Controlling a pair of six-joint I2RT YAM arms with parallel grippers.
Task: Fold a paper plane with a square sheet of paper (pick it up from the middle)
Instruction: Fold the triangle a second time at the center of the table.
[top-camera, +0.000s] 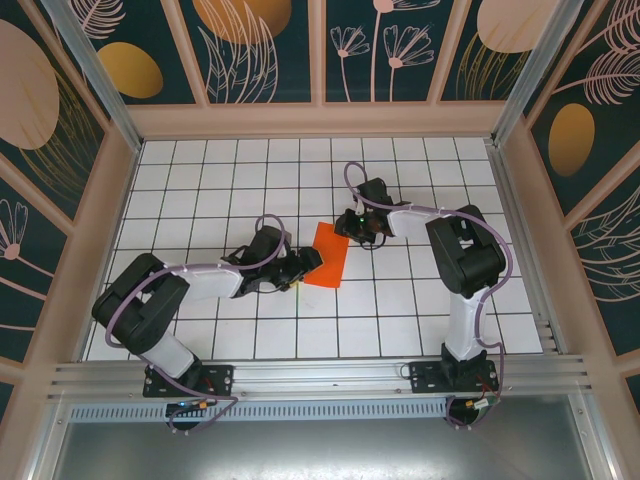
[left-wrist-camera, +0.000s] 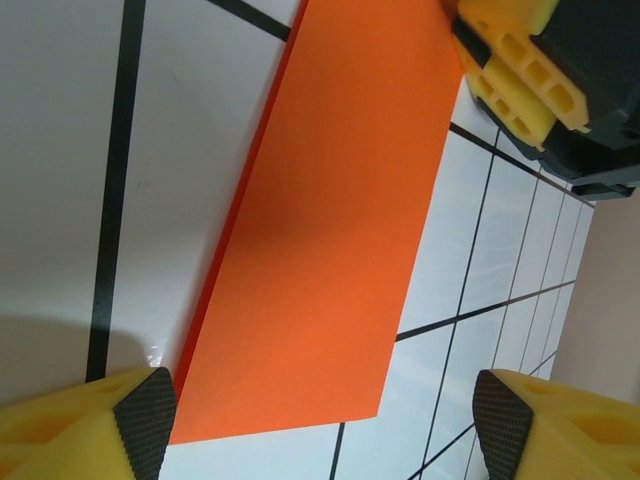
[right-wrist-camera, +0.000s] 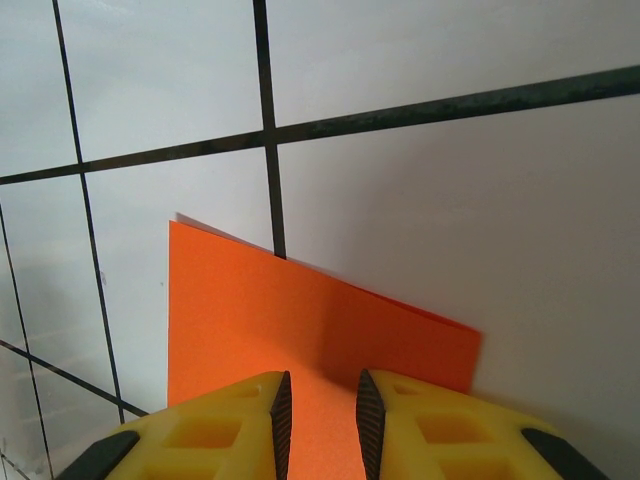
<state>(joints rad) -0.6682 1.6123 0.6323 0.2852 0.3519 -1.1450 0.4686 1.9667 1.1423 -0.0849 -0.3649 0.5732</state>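
Right fingers (right-wrist-camera: 200, 435), barely parted, over orange paper (right-wrist-camera: 300, 320) — left fingers (left-wrist-camera: 80, 425) wide; gridded table (top-camera: 400, 320).

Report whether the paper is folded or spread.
Folded. The paper lies as a narrow oblong, not a square, and a second layer shows along one long side in the left wrist view.

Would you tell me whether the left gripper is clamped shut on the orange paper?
No, the left gripper stands wide open, its fingers far apart with the orange paper lying flat between them.

Folded orange-red sheet of paper (top-camera: 326, 256) lies on table (top-camera: 200, 180).
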